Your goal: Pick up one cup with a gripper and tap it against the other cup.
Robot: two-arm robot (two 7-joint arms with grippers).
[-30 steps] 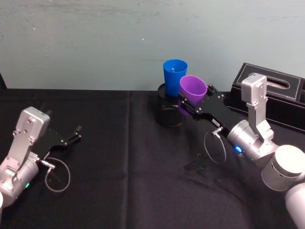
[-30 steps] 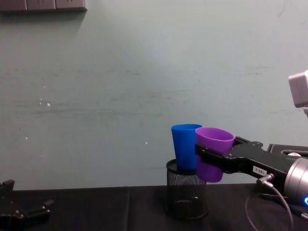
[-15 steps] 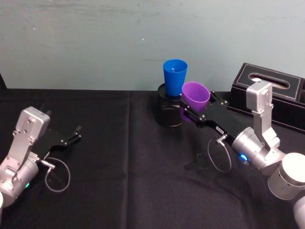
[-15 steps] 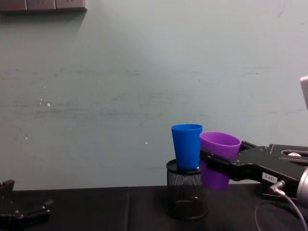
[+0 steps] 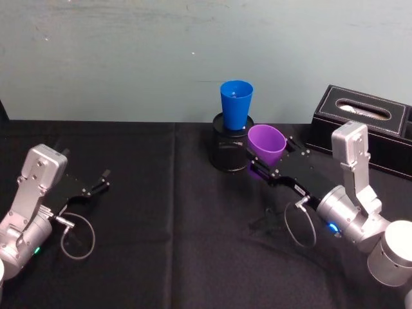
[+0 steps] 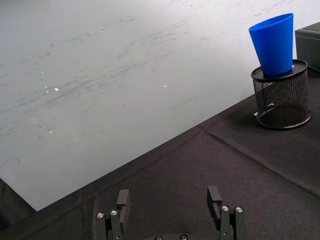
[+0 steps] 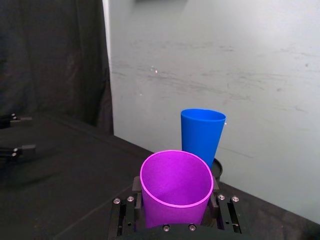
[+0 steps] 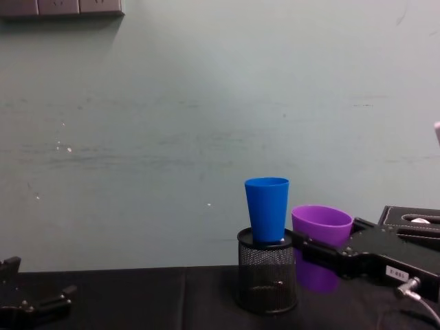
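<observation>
Purple cup [image 5: 266, 143] pinched by right end effector [image 5: 259, 166], arm [image 5: 351, 215] stretched forward, near blue cup [image 5: 235, 103]

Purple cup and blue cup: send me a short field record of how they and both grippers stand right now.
purple cup: mouth up, held off the table, right of the blue cup, rim lower than the blue rim
blue cup: upright, standing on the black mesh holder
contact between cups: none; a gap shows in the chest view
right gripper: shut on the purple cup's middle
left gripper: open, holding nothing, parked low at the left
table: black cloth
</observation>
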